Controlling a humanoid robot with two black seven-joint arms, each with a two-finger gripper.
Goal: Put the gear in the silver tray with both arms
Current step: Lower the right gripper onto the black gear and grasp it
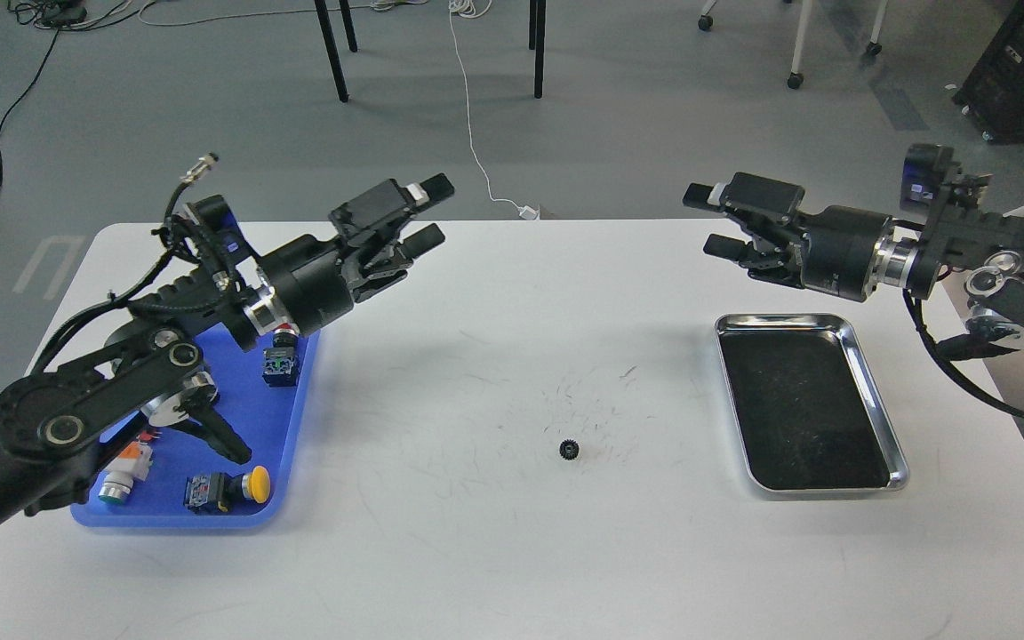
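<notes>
Gear [570,450] on table, silver tray [876,391] apart, both grippers parted.

Lighting: bright, even, overhead, as I read it from my head view. Shadows: soft and faint, falling on the white table [512,551] below each arm. Glare: highlights along the rim of the silver tray [876,391]; its black floor stays matte. Focus: sharp across the tabletop, with scuff marks legible near the gear [569,450]. Blur: none I can see. Colour: the blue tray [294,444] looks strongly saturated.
</notes>
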